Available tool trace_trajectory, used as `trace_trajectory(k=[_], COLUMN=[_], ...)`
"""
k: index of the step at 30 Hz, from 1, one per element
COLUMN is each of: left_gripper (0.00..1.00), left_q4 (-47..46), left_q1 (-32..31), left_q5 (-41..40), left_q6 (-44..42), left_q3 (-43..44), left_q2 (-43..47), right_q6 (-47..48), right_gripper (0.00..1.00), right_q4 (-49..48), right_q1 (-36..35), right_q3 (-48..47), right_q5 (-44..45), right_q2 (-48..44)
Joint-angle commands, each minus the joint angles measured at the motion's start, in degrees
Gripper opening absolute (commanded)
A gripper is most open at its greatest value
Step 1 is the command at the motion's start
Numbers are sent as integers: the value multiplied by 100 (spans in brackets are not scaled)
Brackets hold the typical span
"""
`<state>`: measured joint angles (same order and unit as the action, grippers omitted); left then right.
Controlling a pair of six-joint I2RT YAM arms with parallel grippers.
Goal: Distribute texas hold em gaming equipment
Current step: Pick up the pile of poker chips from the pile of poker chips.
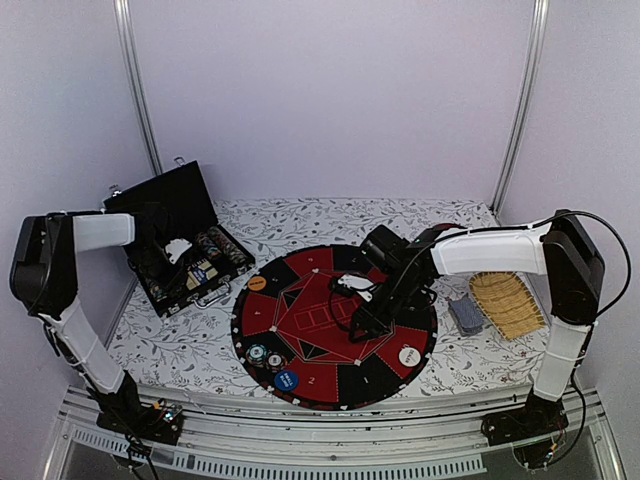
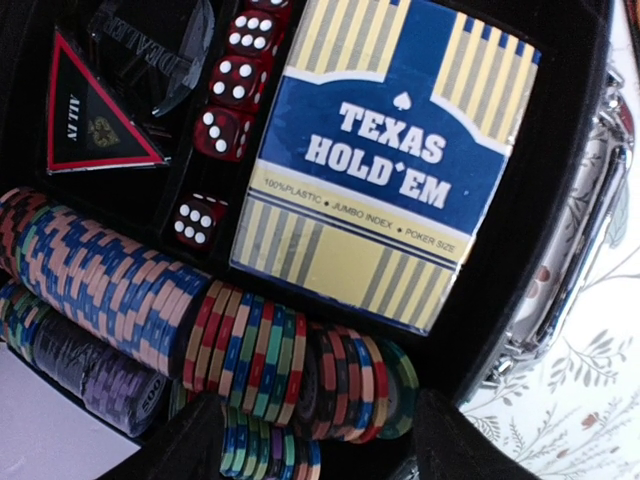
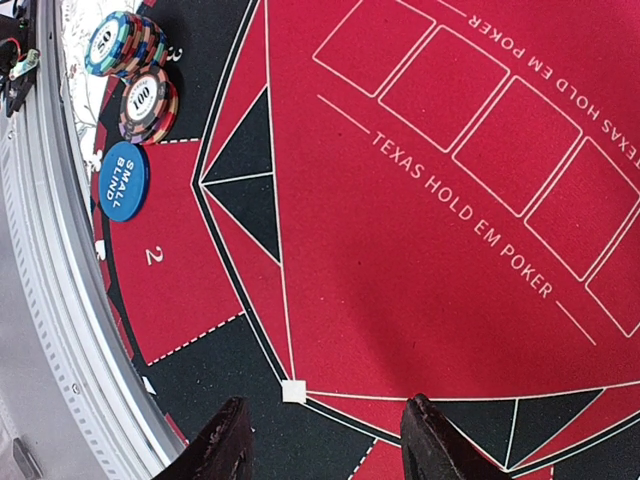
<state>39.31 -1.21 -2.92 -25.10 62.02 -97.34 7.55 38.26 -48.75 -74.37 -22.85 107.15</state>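
Note:
My left gripper (image 1: 176, 254) is open inside the open black case (image 1: 150, 205), and its fingers (image 2: 190, 445) straddle rows of striped poker chips (image 2: 250, 345) standing on edge. A blue and yellow "Texas Hold'em" card box (image 2: 385, 150) lies just beyond the chips. My right gripper (image 1: 360, 320) hovers open and empty over the round red and black poker mat (image 1: 300, 265); its fingertips (image 3: 228, 440) frame bare felt. On the mat lie two short chip stacks (image 1: 265, 356), a blue "Small Blind" button (image 1: 287, 381), an orange button (image 1: 257, 283) and a white button (image 1: 409, 355). A grey-blue card deck (image 1: 465, 313) lies right of the mat.
A straw-coloured slatted mat (image 1: 507, 303) lies at the far right of the table. In the case are red dice (image 2: 225, 125), an "All In" triangle (image 2: 95, 115) and a dark dealer disc (image 2: 160, 50). The chip stacks (image 3: 138, 72) and blue button (image 3: 124, 180) sit by the table's metal front rail (image 3: 40, 290).

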Motion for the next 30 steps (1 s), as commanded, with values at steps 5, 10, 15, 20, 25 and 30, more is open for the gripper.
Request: trace_trajectory(k=[5,10,15,20,25,30], left_gripper=[68,66,63,57,58,66], left_q4=[-133,-78,22,175,-18,-239], left_q1=[61,-57,-79,-107,-107,-106], left_q5=[196,578,564,605,199,-269], left_q6=[-56,-144,-108,-82,-58,-56], left_q3=[-26,-129,-171,-138,-162,-197], left_q2=[-352,-176,-225,-198,-73,-21], right_q6=[62,62,62,62,53,62], right_gripper=[53,53,53,53,53,53], right_q4=[80,91,127,138,151,170], right_q1=[-47,-59,-70,-73,-76,-83], right_q3=[-107,-114,-102,-87,-104,-138], right_q5=[26,26,83,91,92,97], right_q2=[104,100,63,51,90,129])
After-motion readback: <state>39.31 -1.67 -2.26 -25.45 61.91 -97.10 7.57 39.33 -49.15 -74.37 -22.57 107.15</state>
